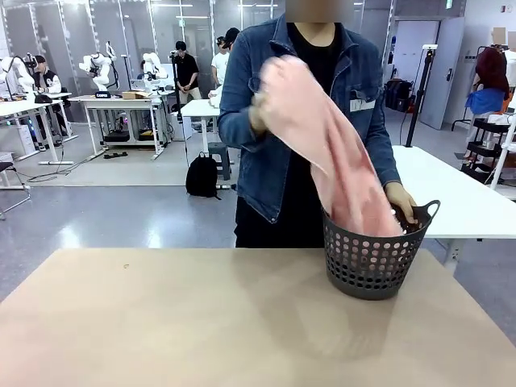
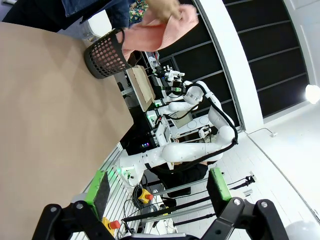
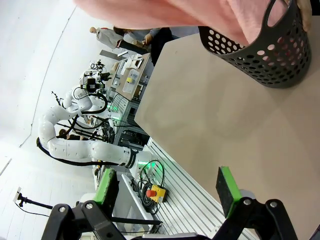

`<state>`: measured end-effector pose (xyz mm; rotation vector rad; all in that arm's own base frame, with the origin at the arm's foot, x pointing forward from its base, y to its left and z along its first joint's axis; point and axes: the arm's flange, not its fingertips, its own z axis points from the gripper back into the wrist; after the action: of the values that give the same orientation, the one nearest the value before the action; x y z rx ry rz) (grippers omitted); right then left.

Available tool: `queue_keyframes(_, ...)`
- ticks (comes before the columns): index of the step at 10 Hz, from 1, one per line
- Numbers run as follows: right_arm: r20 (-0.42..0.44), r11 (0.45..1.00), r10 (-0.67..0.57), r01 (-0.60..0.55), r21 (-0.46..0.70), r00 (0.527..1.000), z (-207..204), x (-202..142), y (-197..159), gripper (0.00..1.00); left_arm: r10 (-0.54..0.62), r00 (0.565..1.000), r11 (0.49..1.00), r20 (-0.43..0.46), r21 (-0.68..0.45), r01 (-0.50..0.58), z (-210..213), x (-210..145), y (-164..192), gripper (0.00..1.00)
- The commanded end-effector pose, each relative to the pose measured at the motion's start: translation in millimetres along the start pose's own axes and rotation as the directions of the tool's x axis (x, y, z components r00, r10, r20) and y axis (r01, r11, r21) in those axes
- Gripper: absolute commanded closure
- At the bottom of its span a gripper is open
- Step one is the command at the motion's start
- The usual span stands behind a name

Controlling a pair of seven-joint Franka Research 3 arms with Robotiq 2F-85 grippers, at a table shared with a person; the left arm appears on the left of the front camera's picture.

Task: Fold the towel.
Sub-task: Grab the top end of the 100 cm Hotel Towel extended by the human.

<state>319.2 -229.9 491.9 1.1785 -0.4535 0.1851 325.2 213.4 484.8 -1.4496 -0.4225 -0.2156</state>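
Observation:
A person at the far side lifts the salmon-pink towel [image 1: 318, 137] out of a dark perforated basket [image 1: 372, 266]; one hand grips its upper end at chest height, the other rests on the basket's rim. Its lower end still hangs inside the basket. In the left wrist view the towel [image 2: 160, 27] and basket [image 2: 105, 55] sit at the top. In the right wrist view the towel [image 3: 165, 12] stretches across the top above the basket [image 3: 265, 52]. My left gripper [image 2: 159, 187] stands open with nothing between its fingers, beside the table's edge. My right gripper [image 3: 167, 187] is open too, off the near edge.
The tan table [image 1: 161, 322] stretches bare from the basket to its near edge. The basket stands at the far right of the table. A white table [image 1: 459, 193] lies behind on the right, other work tables further back on the left.

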Motion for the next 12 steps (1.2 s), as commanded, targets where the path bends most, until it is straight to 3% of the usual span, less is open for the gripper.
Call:
queue_keyframes(1,0.009,1.0,0.021,-0.021,0.015,1.0,1.5,2.5,0.0,0.0,-0.024,1.0,1.0,-0.001,-0.021,0.024,2.0,1.5,-0.4,0.0)
queue_keyframes(12,0.009,1.0,0.021,-0.021,0.015,1.0,1.5,2.5,0.0,0.0,-0.024,1.0,1.0,-0.001,-0.021,0.024,2.0,1.5,-0.4,0.0)
